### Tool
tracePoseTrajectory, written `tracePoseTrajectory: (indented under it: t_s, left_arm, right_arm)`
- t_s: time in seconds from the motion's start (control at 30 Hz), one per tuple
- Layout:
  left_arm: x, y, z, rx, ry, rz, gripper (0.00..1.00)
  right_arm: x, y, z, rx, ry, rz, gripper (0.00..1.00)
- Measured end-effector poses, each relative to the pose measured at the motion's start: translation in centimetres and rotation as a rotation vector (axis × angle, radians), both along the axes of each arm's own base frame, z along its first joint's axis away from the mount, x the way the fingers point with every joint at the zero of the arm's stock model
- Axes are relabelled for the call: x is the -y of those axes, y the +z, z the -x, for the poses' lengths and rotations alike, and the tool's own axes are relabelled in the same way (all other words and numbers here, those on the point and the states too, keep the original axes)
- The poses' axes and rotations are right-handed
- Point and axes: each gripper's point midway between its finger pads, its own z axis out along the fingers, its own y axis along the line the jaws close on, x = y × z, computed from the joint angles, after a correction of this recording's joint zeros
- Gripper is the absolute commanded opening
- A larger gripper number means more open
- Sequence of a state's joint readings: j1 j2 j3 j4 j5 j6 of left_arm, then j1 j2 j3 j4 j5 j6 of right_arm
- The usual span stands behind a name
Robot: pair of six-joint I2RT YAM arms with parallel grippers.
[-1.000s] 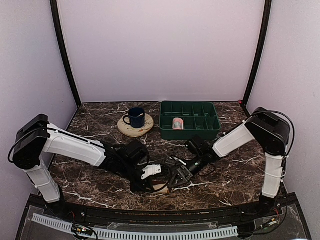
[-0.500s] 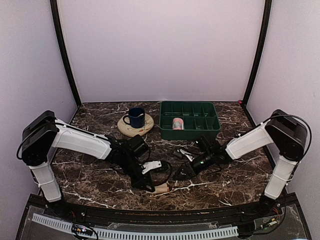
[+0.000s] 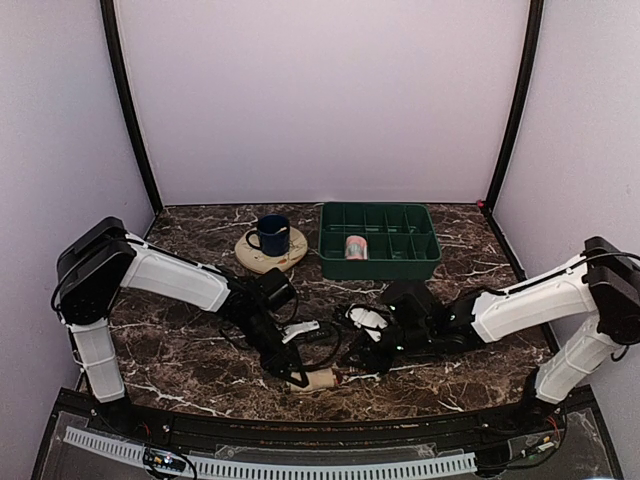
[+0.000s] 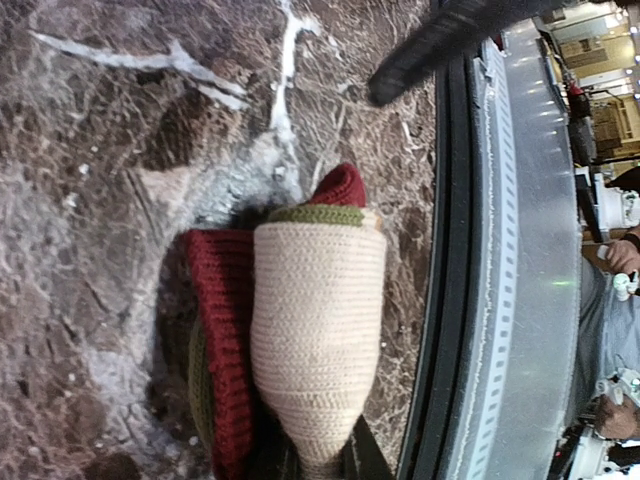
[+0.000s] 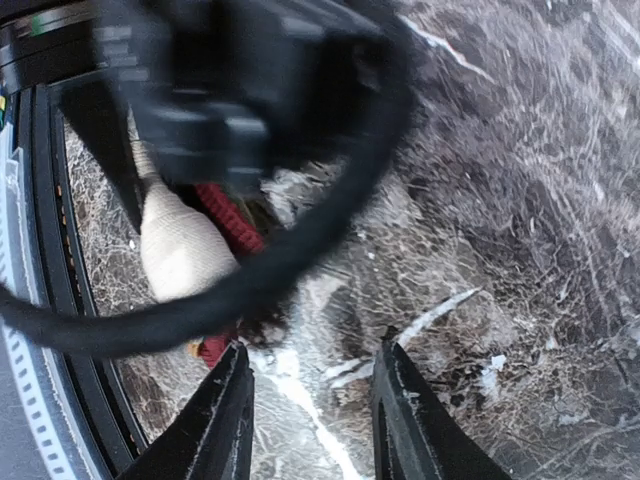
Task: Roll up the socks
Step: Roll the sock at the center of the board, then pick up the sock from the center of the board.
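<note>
The left fingers (image 3: pixel 296 374) pinched the rolled cream sock (image 4: pixel 315 320) on the surface (image 3: pixel 180 350), while the right fingers (image 5: pixel 232 420) stood parted and empty just beside that sock.

Cream sock (image 4: pixel 318 330) with maroon and green bands; brown white-veined marble table (image 4: pixel 100 150).

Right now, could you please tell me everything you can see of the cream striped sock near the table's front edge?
The cream sock is a soft knit bundle that looks partly rolled or folded. A plain cream body lies outermost, with a ribbed maroon band along one side, and an olive-green stripe and a maroon tip at the far end. It lies on the marble table close to the front edge, and its narrow end is pinched in the left gripper.
</note>
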State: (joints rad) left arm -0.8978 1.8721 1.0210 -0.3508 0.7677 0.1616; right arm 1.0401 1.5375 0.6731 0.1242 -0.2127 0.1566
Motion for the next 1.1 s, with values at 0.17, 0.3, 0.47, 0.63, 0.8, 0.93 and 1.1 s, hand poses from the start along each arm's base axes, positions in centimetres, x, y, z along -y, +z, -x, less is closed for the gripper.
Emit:
tracePoseTrajectory:
  t_s: [0.17, 0.3, 0.47, 0.63, 0.8, 0.93, 1.1]
  left_arm:
    - [-0.3, -0.1, 0.7, -0.061, -0.005, -0.003, 0.00]
    - [-0.4, 0.0, 0.9, -0.088, -0.002, -0.004, 0.00]
    - [-0.5, -0.1, 1.0, -0.118, 0.002, -0.005, 0.00]
    - [-0.6, -0.1, 1.1, -0.131, 0.003, -0.003, 0.00]
    - [-0.7, -0.2, 1.0, -0.144, 0.008, -0.002, 0.00]
    - [-0.7, -0.2, 1.0, -0.155, 0.010, 0.000, 0.00]
    - [-0.8, -0.3, 1.0, -0.168, 0.013, 0.001, 0.00]
  right_arm:
    - [-0.2, 1.2, 1.0, 0.149, 0.012, 0.025, 0.42]
    - [-0.3, 1.6, 1.7, 0.235, 0.020, 0.048, 0.44]
    - [-0.7, 1.3, 3.2, 0.305, 0.071, 0.092, 0.45]
    - [-2.1, 0.7, 5.0, 0.369, 0.148, 0.139, 0.48]
    - [-3.3, 0.5, 5.8, 0.418, 0.201, 0.169, 0.49]
    - [-4.3, 0.1, 6.0, 0.448, 0.236, 0.194, 0.49]
    - [-5.1, -0.4, 6.1, 0.478, 0.275, 0.221, 0.50]
